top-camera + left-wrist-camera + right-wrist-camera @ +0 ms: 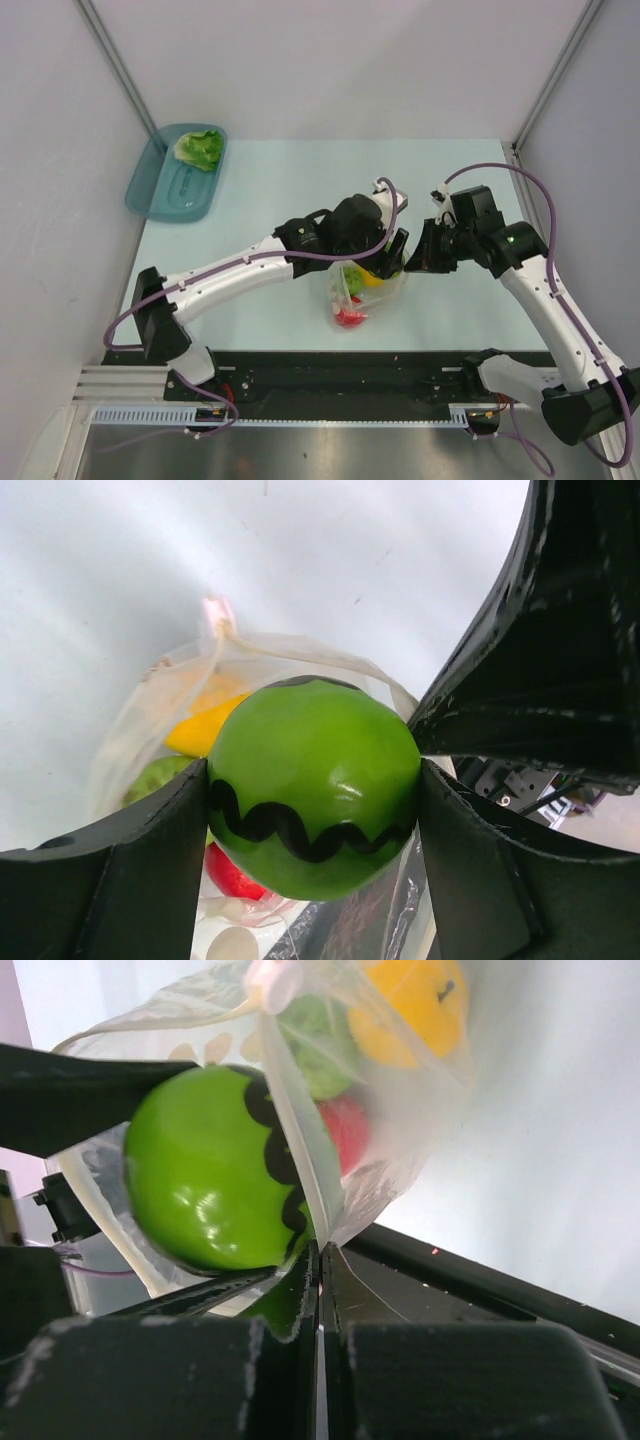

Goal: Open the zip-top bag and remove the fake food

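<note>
The right gripper (320,1285) pinches the zip-top bag (405,1175) to steady it while the left gripper (312,810) squeezes a green toy ball (305,735) at the bag's mouth.

A pale mint counter (290,170) fills the middle. Plain white walls (330,60) close it in on its far, left and right sides, with a slanted grey metal post (120,65) rising from each far corner. Along its near edge lies a black base plate (340,370), then a brushed metal sheet (330,455). The light is soft and even.
</note>
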`<state>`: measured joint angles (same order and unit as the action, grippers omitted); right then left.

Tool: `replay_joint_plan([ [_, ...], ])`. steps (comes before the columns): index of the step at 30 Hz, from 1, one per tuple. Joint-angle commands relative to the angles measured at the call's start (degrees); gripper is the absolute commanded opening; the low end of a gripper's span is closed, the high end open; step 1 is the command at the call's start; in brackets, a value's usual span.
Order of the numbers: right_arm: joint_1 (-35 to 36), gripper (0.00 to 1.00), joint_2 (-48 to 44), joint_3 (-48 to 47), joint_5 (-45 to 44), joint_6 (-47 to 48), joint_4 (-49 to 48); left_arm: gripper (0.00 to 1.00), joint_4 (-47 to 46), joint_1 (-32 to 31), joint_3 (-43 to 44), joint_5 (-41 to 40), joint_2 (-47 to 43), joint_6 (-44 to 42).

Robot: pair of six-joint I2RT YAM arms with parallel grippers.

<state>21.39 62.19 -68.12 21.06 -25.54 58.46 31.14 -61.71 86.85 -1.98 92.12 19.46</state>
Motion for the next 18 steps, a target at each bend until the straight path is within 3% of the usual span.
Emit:
replay_joint_plan([
  [1, 2.2, 0.00, -1.1, -2.8, -1.9, -1.8, -1.9, 0.00, 0.2, -0.4, 6.5, 1.5, 0.4, 3.3],
  [5, 2.3, 0.00, -1.1, -2.8, -3.3, -1.4, -1.9, 0.00, -3.0, -0.2, 4.4, 3.8, -4.3, 1.8],
  [11, 2.2, 0.00, -0.1, -3.0, -4.1, -0.7, -2.3, 0.00, -17.2, 1.9, -5.5, 15.5, -14.9, -1.6],
  [18, 2.2, 0.00, 0.7, -2.7, -4.6, 0.0, -2.6, 0.00, -23.9, 10.4, -10.9, 20.4, -23.5, 3.6],
])
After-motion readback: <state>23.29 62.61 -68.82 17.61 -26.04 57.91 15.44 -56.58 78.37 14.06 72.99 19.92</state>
